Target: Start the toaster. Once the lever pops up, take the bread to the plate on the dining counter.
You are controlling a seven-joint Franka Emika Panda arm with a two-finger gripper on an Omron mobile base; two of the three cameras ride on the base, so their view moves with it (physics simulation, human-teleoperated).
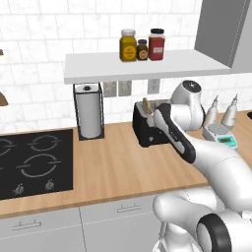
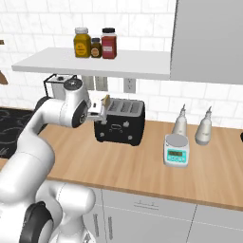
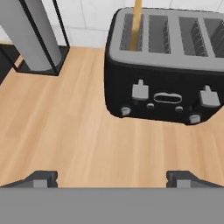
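Gripper jaws spread wide, empty. Ahead of it: boxy black toaster, grey slotted top, thin tan bread upright in one slot. Cylindrical paper towel roll in wire frame off to its side, wood counter below.

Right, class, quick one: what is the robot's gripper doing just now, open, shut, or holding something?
Gripper: open and empty, fingertips wide apart, facing the front of the toaster with its bread in a slot.
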